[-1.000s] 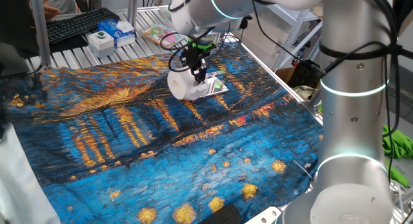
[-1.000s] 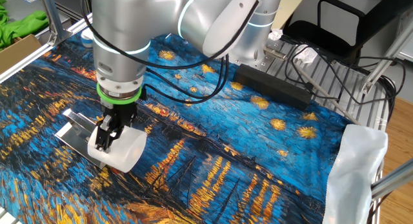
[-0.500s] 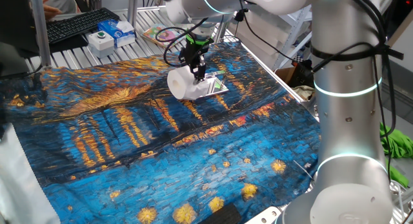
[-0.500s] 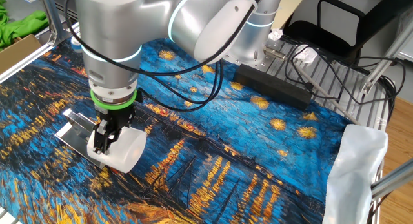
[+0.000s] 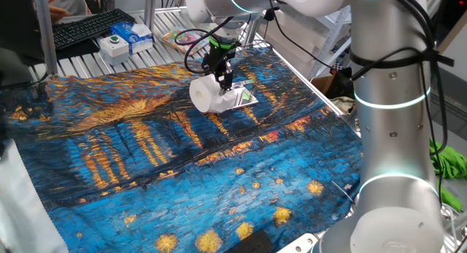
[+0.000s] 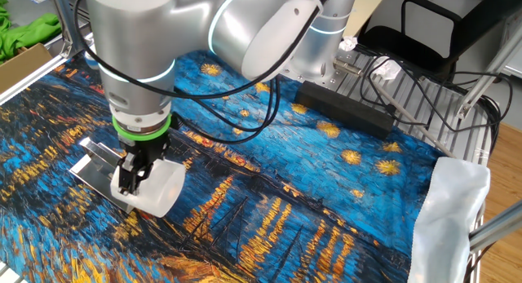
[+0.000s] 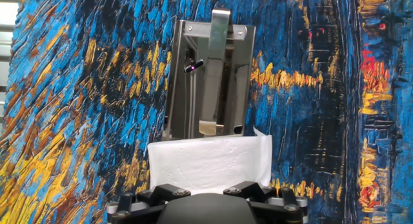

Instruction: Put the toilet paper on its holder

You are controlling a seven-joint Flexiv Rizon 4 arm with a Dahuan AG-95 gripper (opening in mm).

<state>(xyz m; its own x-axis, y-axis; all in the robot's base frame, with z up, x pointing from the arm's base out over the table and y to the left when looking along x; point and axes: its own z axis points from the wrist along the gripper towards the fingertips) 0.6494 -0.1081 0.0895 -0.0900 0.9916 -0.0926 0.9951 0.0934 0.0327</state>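
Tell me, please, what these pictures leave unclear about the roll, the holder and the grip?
- Fingertips of the gripper: hidden in the hand view by the toilet paper; partly hidden in both fixed views.
- Whether the roll is threaded on the holder or lying beside it: the roll covers the holder's near end in all views.
- The roll's core hole: faces away in every view.

Claw spread around toilet paper, holder beside, painted cloth

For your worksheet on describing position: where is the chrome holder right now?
In the hand view the chrome holder lies flat on the painted blue cloth, just beyond the toilet paper roll; in one fixed view it pokes out at the roll's right.
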